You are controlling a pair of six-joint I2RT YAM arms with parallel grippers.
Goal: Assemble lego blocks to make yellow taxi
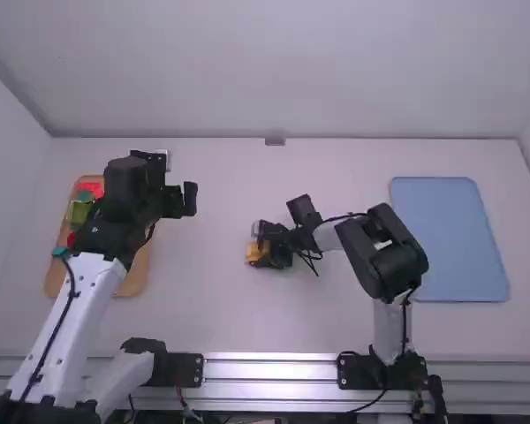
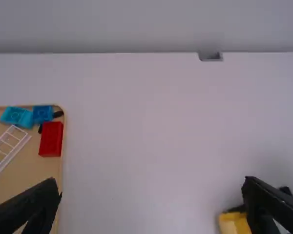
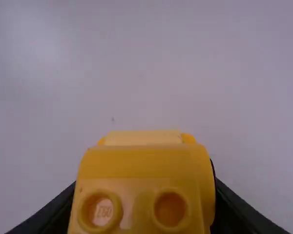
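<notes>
In the high view my right gripper [image 1: 274, 246] is at mid-table, closed around the yellow lego assembly [image 1: 257, 253]. The right wrist view has the yellow assembly [image 3: 141, 185], two studs facing the camera, between the fingers of my right gripper [image 3: 141, 204]. My left gripper [image 1: 182, 200] hangs near the right side of the wooden tray, its fingers apart and holding nothing. In the left wrist view the left gripper [image 2: 151, 202] is wide open, and part of the yellow assembly [image 2: 234, 223] shows beside one finger.
The wooden tray [image 1: 138, 274] on the left holds loose pieces, among them a red brick [image 2: 51, 139], a blue brick [image 2: 42, 113] and a white frame piece [image 2: 10, 148]. A blue tray [image 1: 450, 238] lies on the right.
</notes>
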